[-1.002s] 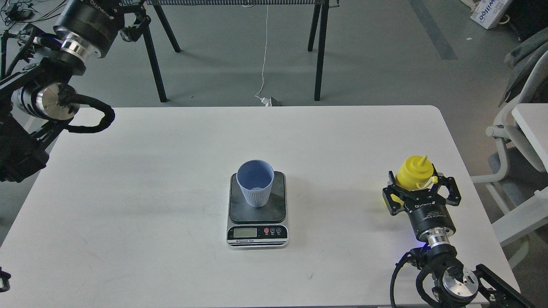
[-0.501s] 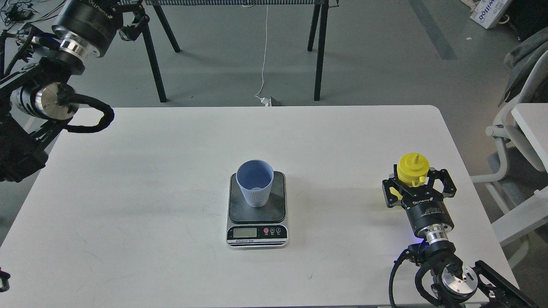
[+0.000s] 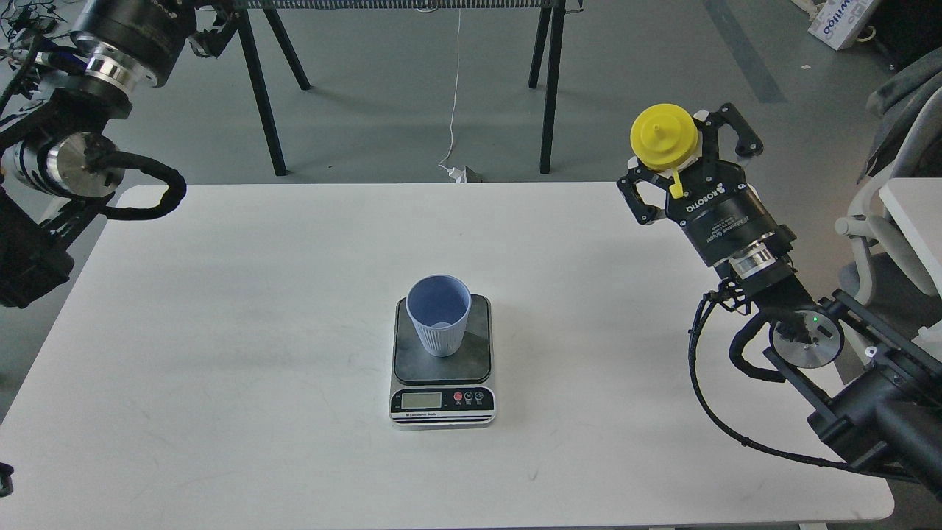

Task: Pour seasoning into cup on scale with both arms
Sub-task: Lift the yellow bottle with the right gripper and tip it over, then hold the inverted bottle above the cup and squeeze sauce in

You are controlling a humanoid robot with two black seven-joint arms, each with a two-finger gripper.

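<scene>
The pale blue ribbed cup (image 3: 438, 314) stands upright and empty on the dark plate of the scale (image 3: 442, 383) at the table's middle. My right gripper (image 3: 673, 163) is shut on the yellow seasoning bottle (image 3: 664, 138), held high over the table's far right corner, nozzle pointing up toward me, its small cap hanging on the tether. It is well right of the cup and farther back. My left arm (image 3: 81, 140) is raised at the far left; its gripper is out of view past the top edge.
The white table (image 3: 294, 456) has rounded corners. Black trestle legs (image 3: 548, 81) stand on the grey floor behind it, with a white cable between them. A white chair (image 3: 883, 243) stands close to the right edge.
My right gripper has lifted the yellow bottle off the table's right side, up and away toward the far right corner. The left arm has shifted slightly up and left.
</scene>
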